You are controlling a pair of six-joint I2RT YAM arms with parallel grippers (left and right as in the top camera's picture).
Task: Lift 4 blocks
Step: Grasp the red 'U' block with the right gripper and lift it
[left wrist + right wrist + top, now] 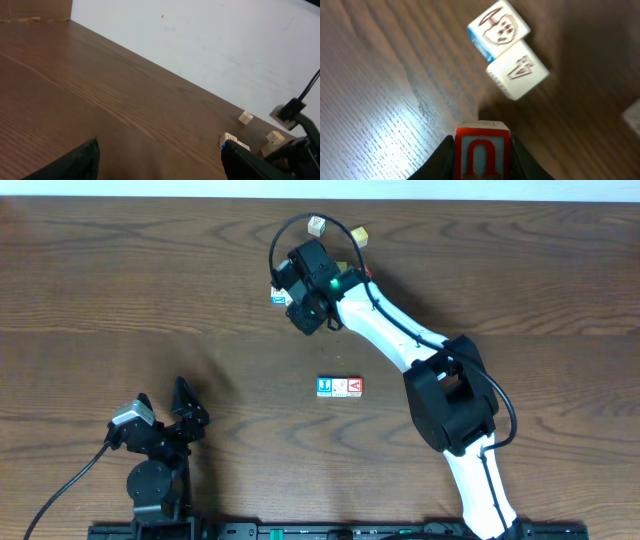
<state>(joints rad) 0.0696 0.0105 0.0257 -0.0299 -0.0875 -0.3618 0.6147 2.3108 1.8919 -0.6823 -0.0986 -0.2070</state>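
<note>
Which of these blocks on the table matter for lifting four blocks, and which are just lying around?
For the job:
red U block; and, in a row mid-table, blue block, white-faced block, red A block.

Lying about:
hand-drawing cube; white cube beside it; by the far edge, pale cube and yellow-faced cube.

Overhead I get even, soft light on the table (100, 280), shadows faint. My right wrist view is smeared — pale cubes (500, 27) and red block (482, 155) both soft, white glare on the wood lower left. The left gripper (160, 145) shows as dark, unfocused shapes.
</note>
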